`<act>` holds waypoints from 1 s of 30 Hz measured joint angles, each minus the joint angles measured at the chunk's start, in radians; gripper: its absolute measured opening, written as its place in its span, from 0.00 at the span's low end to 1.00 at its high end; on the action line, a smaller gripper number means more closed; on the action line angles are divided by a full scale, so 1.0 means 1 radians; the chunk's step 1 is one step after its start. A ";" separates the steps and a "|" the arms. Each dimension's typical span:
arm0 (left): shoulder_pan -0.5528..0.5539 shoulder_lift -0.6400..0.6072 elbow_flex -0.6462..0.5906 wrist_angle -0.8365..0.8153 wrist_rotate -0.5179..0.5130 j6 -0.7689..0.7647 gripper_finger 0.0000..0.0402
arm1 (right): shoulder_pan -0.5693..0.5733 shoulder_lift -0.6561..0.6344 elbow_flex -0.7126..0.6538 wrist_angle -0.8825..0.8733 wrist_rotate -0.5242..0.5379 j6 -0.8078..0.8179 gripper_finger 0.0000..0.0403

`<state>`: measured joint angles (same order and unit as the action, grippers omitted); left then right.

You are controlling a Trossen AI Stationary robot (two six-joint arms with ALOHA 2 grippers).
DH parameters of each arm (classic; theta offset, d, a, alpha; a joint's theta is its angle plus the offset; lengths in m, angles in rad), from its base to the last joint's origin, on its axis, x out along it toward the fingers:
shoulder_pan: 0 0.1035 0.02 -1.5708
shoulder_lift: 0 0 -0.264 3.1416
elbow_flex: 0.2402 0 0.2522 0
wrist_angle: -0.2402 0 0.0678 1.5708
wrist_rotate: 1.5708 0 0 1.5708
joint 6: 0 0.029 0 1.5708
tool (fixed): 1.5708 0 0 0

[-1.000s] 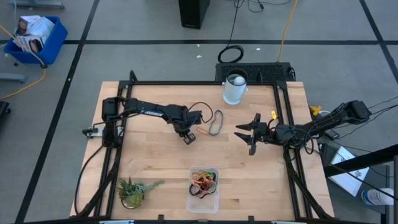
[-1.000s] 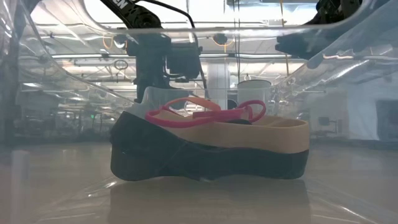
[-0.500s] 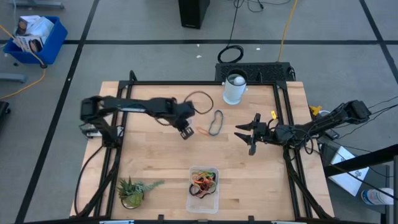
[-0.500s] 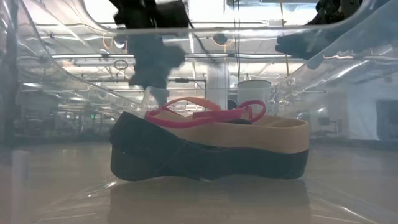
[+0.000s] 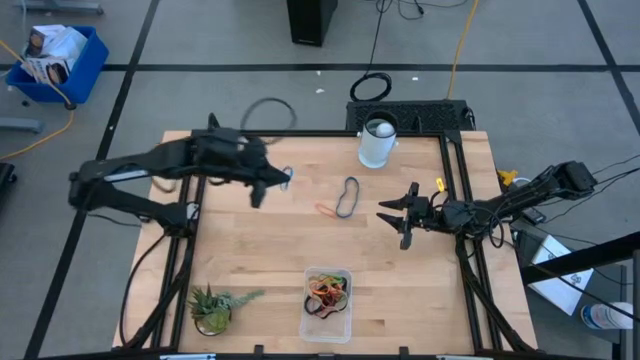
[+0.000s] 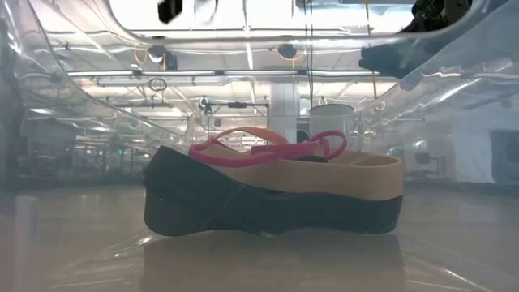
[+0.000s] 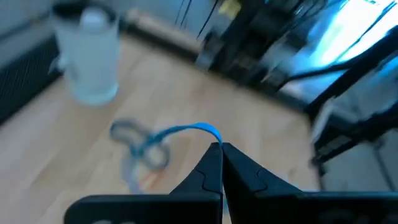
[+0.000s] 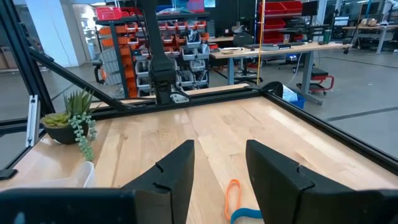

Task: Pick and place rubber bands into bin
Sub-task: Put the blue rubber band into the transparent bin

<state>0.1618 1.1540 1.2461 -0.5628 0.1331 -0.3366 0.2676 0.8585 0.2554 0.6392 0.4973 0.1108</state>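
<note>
My left gripper [image 5: 268,186] is raised over the table's far left part and is shut on a thin blue rubber band [image 7: 186,130]. Below it on the wood lie a dark rubber band [image 5: 347,197] and an orange one [image 5: 327,210]; the right wrist view shows the orange band [image 8: 232,194] too. The clear bin [image 5: 327,303] stands at the near edge and holds several rubber bands [image 6: 276,174], black, tan, red and orange. My right gripper [image 5: 402,214] hovers open to the right of the loose bands, pointing level at them. My left gripper pinches the blue rubber band at one spot of its loop [image 7: 213,132], between the very tips of its two shut fingers. The fingers slant down toward the table's right. The band curves away from the tips and hangs clear of the table.
A white cup [image 5: 377,142] stands at the far edge. A small potted plant [image 5: 212,305] sits at the near left corner, left of the bin. Black frame rails [image 5: 190,230] run along the table's left and right sides. Bare wood lies between the loose bands and the bin.
My left gripper has risen from the tabletop beside the loose bands and drawn back toward the table's far left, tipping from pointing down to a shallow slant. It stays shut and carries the blue band up, clear of the wood.
</note>
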 joint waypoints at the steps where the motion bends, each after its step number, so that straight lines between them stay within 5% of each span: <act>1: -0.004 -0.028 0.001 0.016 0.002 0.002 0.01 | 0.000 0.000 0.000 0.000 0.000 0.000 0.35; 13: -0.083 -0.161 0.001 0.094 0.025 0.021 0.02 | 0.000 0.000 0.000 0.000 0.000 -0.060 0.35; 30: -0.381 0.057 0.001 0.325 0.156 0.001 0.01 | 0.000 0.000 0.000 0.000 0.000 -0.069 0.35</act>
<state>-0.2188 1.2107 1.2476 -0.2382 0.2893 -0.3352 0.2678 0.8581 0.2554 0.6392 0.4973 0.0415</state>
